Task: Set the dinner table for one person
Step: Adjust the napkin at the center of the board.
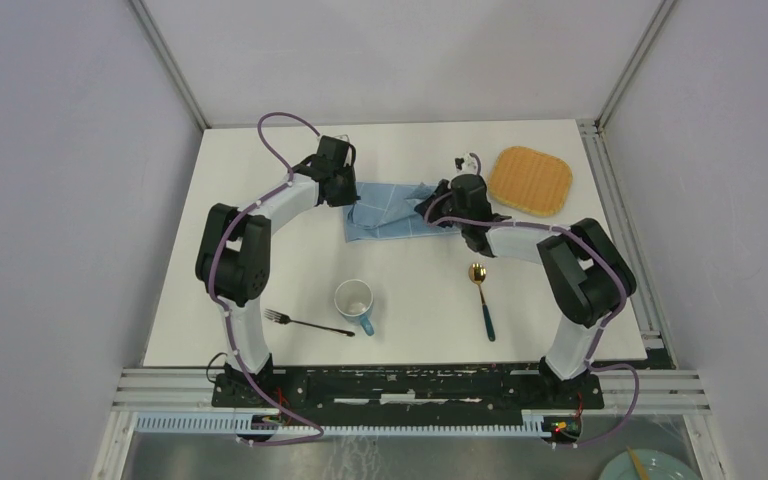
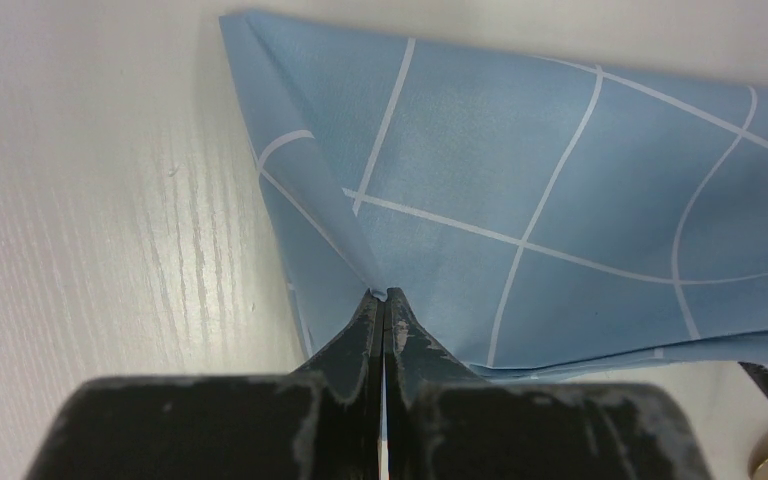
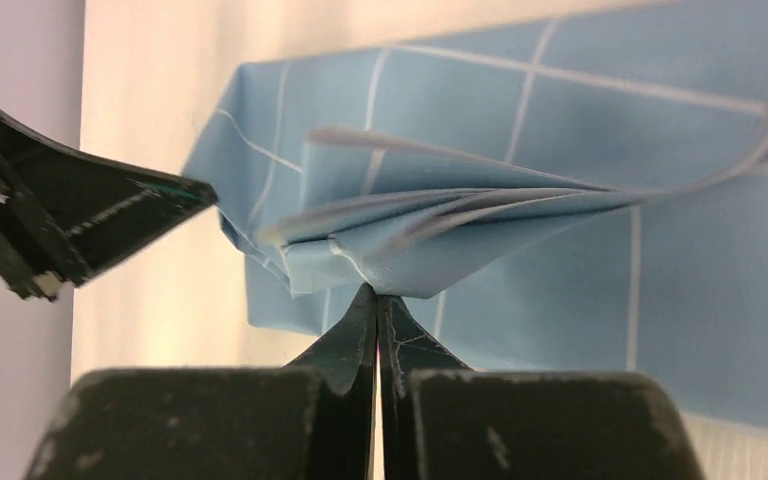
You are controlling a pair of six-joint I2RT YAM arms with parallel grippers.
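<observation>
Both left gripper [image 2: 384, 297] and right gripper [image 3: 377, 292] are pinching the blue checked cloth [image 1: 385, 215], jaws closed, toward twelve o'clock on the dinner table [image 1: 420, 300].

At opposite edges of blue cloth [image 1: 392, 216]: left claw [image 1: 352, 198], right claw [image 1: 427, 212]; mug [image 1: 355, 303] between fork [image 1: 305, 322], spoon [image 1: 481, 298].

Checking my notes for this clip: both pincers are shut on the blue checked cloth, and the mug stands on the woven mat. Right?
Not quite: the mug stands on the bare table between fork and spoon, not on the woven mat; the top view shows it. The rest holds.
</observation>
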